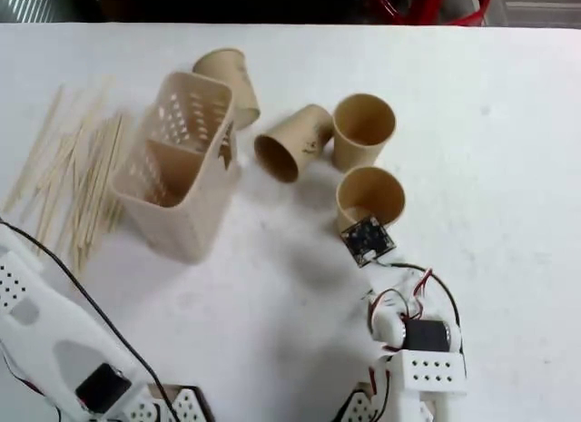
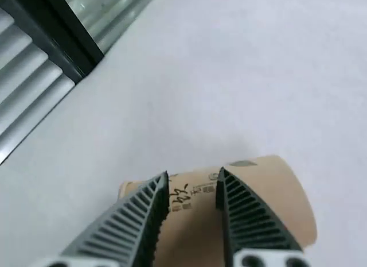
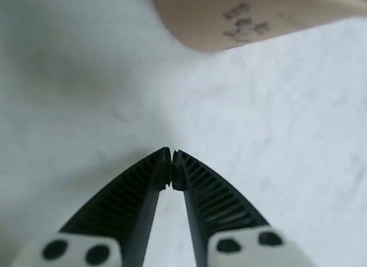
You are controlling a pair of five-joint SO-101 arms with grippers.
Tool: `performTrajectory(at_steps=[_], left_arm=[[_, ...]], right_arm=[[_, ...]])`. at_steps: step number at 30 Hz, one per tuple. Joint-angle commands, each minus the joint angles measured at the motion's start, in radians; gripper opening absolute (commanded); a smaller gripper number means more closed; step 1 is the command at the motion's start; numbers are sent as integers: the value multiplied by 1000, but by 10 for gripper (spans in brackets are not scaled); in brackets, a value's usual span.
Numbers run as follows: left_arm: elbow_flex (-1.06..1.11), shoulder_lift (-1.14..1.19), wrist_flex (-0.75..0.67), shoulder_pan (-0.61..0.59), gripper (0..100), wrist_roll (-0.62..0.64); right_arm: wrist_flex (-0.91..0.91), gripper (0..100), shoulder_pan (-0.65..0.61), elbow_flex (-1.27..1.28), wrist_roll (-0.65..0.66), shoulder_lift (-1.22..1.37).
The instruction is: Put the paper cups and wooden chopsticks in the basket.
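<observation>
A beige slotted basket [image 1: 182, 168] stands upright on the white table. Wooden chopsticks [image 1: 73, 172] are scattered to its left. One paper cup [image 1: 231, 82] lies behind the basket and another [image 1: 292, 142] lies on its side to its right. Two cups [image 1: 363, 127] [image 1: 370, 197] stand upright further right. My left gripper [image 2: 192, 189] is open, and a lying printed cup [image 2: 269, 198] sits just beyond its fingertips. My right gripper [image 3: 171, 169] is shut and empty over bare table, with a printed cup [image 3: 241, 17] ahead of it.
A white arm [image 1: 54, 340] with a black cable fills the lower left corner. Another arm [image 1: 413, 349] reaches up from the bottom edge to just below the nearest upright cup. Window blinds [image 2: 34, 66] lie past the table's far edge. Open tabletop spreads to the right.
</observation>
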Motion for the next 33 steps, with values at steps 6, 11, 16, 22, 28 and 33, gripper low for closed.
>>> performTrajectory(at_steps=[6, 11, 16, 22, 28, 33], left_arm=[[2, -263, 674, 33, 151, -218], [2, -472, 807, 19, 218, -203], [11, -610, 741, -116, 213, -193], [12, -538, 721, -228, 247, -368], [12, -315, 713, -249, 253, -362], [3, -171, 743, -183, 255, -296]], right_arm=[[-15, 19, -5, -6, -6, -8], [-15, 19, -5, -6, -6, -8], [-15, 19, -5, -6, -6, -8], [-15, 19, -5, -6, -6, -8], [-15, 19, -5, -6, -6, -8], [-15, 19, -5, -6, -6, -8]])
